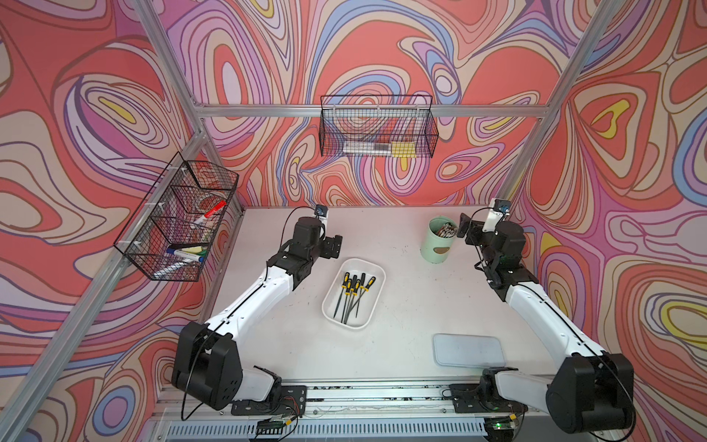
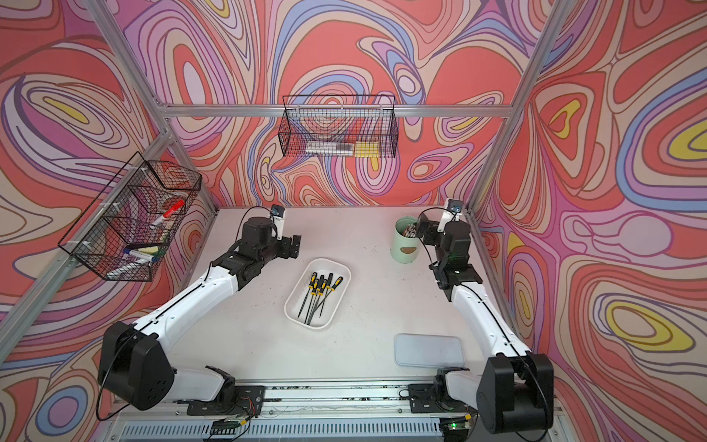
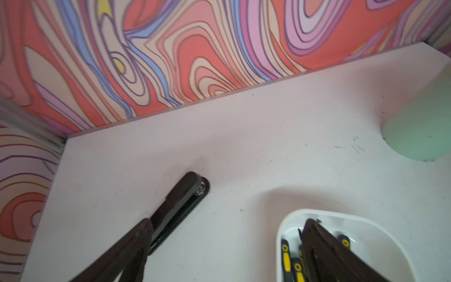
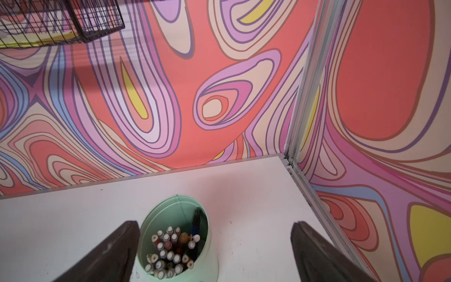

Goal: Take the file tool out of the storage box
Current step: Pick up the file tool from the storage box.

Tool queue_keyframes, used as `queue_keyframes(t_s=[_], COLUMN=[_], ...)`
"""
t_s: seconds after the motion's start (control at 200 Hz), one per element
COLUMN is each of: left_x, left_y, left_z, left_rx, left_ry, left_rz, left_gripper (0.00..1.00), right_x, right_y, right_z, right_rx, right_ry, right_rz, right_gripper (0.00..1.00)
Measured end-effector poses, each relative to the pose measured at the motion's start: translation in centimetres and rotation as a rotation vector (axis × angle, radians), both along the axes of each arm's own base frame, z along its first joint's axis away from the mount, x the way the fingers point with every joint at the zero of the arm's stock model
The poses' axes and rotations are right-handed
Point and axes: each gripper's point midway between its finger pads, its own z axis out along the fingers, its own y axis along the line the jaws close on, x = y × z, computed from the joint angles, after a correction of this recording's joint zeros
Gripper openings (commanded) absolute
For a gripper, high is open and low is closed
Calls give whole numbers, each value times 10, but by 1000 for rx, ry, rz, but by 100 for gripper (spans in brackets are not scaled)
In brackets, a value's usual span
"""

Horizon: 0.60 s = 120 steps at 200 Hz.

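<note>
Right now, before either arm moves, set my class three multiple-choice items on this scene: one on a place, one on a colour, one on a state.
1. Where is the pale grey-blue lid relative to the white storage box?
A. Closed on top of it
B. Underneath it
C. Flat on the table, apart from it

2. What colours are the handles of the files?
A. Black and yellow
B. Red and white
C. Plain green

3. What state is the left gripper in?
A. Shut on a file
B. Open, holding nothing
C. Shut on the lid

Answers:
1 C: both top views show bare table between lid and box.
2 A: the handles in the box are black with yellow patches.
3 B: in the left wrist view its jaws stand wide apart with nothing gripped between them.
</note>
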Motion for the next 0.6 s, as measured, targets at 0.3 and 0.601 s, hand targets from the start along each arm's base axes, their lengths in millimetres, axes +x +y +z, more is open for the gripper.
queue_keyframes(t_s=[0.3, 0.601], left_x=[-29, -41], left_y=[-72, -103], left_z=[-77, -143], left_rx=[60, 66], left_ry=[352, 611], left_rz=[-139, -138], left_gripper=[75, 46], right_x=[-21, -36], right_y=[33, 68], right_z=[-14, -25], right_rx=[61, 59], right_ry=[148, 251], right_rz=[97, 207], right_gripper=[98, 97])
